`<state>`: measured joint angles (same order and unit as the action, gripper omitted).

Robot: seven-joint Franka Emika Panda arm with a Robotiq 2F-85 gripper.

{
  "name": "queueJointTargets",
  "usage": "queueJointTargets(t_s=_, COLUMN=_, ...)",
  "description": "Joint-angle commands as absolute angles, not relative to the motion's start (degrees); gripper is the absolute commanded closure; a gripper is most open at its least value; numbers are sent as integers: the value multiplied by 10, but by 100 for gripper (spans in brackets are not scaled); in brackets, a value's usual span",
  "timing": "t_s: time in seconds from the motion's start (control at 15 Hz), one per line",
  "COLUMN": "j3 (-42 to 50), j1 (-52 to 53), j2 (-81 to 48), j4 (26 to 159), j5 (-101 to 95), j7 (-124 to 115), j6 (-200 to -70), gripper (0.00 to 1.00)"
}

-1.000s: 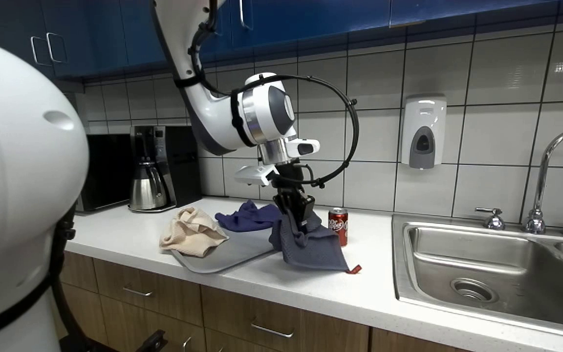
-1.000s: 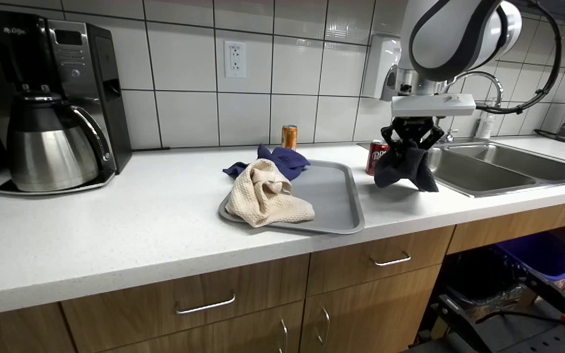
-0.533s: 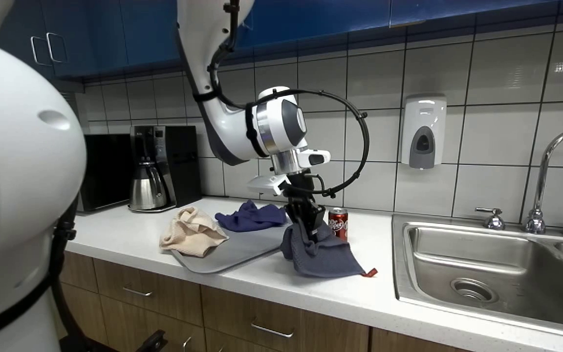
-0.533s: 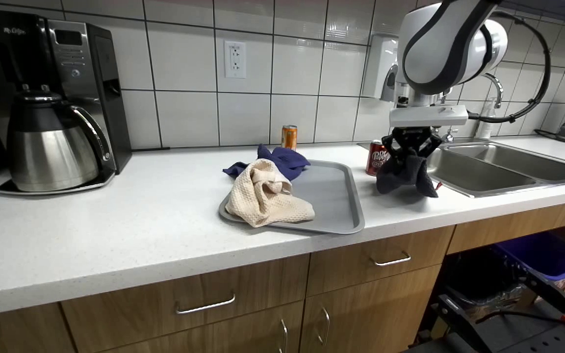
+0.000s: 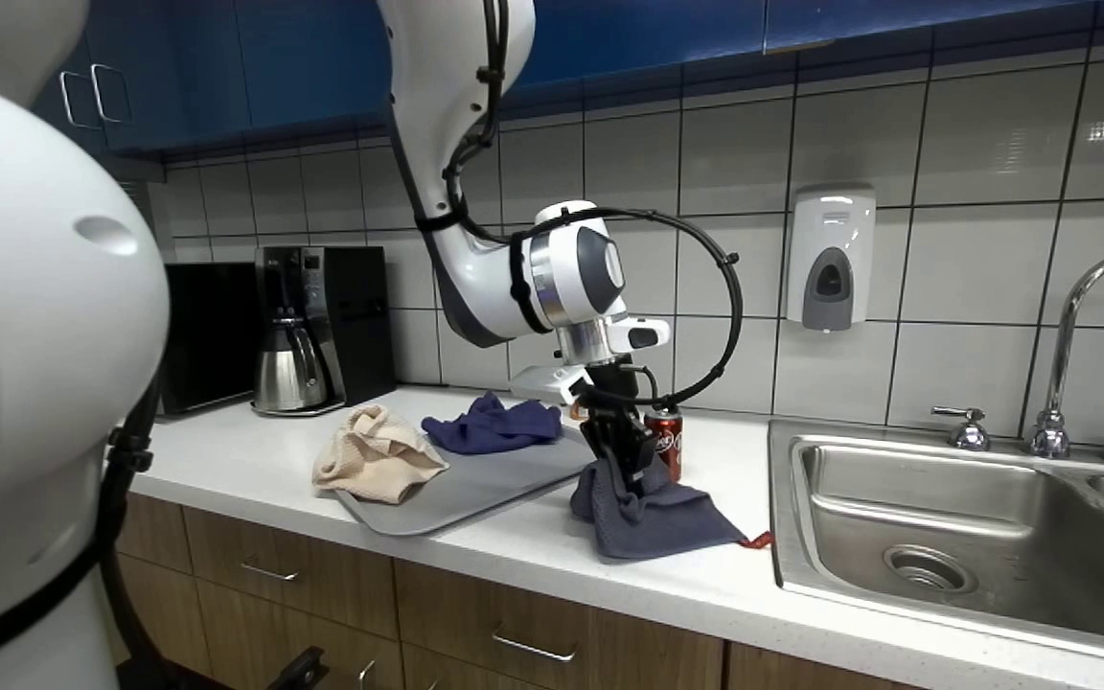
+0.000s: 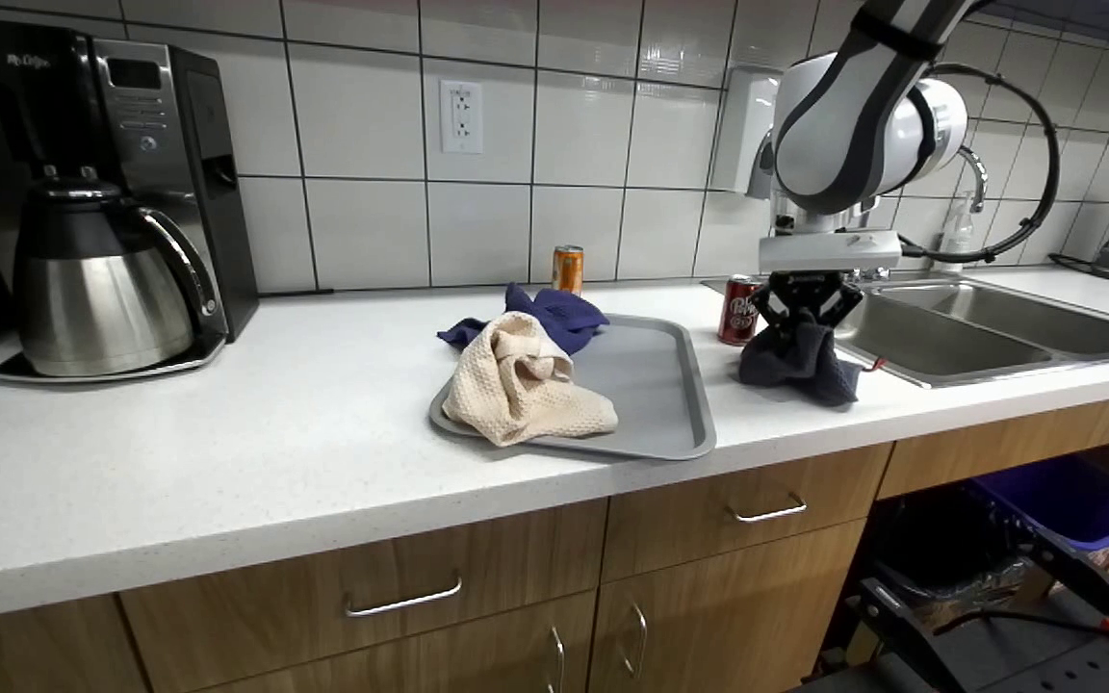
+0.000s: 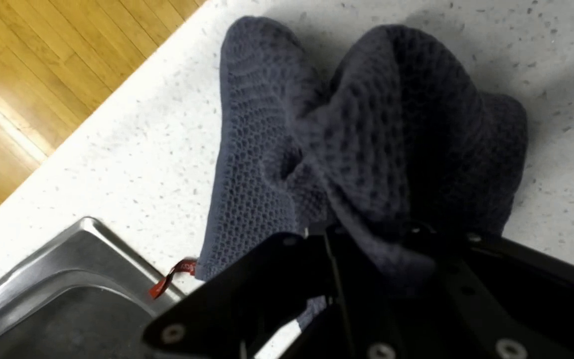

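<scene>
My gripper is shut on a dark grey waffle-knit cloth, pinching a bunched fold. In the wrist view a fold of this cloth rises between the black fingers, and the fingertips are partly buried in it. The cloth's lower part spreads on the white counter, and its red tag points toward the sink. Right behind the gripper stands a red Dr Pepper can, upright; whether the cloth touches it I cannot tell.
A grey tray bears a beige cloth and, partly, a navy cloth. An orange can stands by the wall. The steel sink lies beside the held cloth. A coffee maker stands at the far end.
My gripper has moved down and toward the sink, carrying the grey cloth. More of the cloth now settles on the counter, its red tag nearer the sink rim. Other things stayed put.
</scene>
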<state>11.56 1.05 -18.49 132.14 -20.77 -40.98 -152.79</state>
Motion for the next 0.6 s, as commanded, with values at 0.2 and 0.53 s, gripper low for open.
queueJointTargets(t_s=0.2, j3=123, j1=17, j2=-218, j4=1282, j5=-170, j7=-374, j6=-1515, gripper=60)
queueJointTargets(t_s=0.53, j3=125, j1=24, j2=-210, j4=1281, j5=-157, j7=-369, j6=-1511, gripper=25)
